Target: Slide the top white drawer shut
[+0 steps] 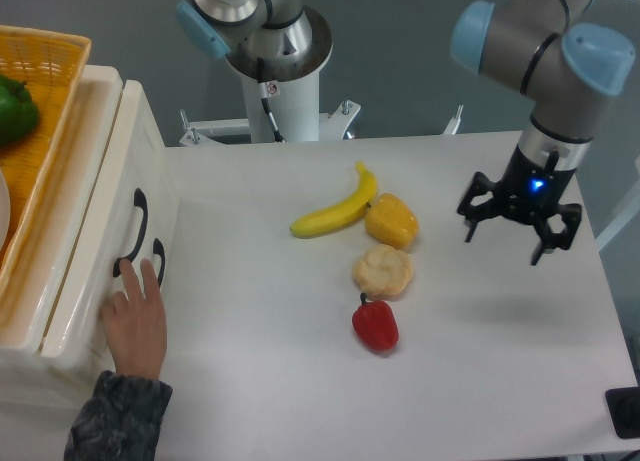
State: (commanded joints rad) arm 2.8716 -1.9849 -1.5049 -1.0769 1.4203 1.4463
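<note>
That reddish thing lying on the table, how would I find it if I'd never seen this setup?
Start at the white table and find the cluster of food in its middle. The red pepper lies at the near end, just below the pale bun. It is the only red item there.

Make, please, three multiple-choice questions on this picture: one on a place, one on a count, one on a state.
1. Where is the gripper?
A. At the drawer handles
B. Above the table's right side
C. Over the basket

2. How many food items lie on the table?
A. Two
B. Four
C. Six

3. What touches the cabinet front?
A. A person's hand
B. The gripper
C. Nothing

Key: B, it hangs right of the yellow pepper; B, banana, yellow pepper, bread roll, red pepper; A, fingers reach the lower handle.
</note>
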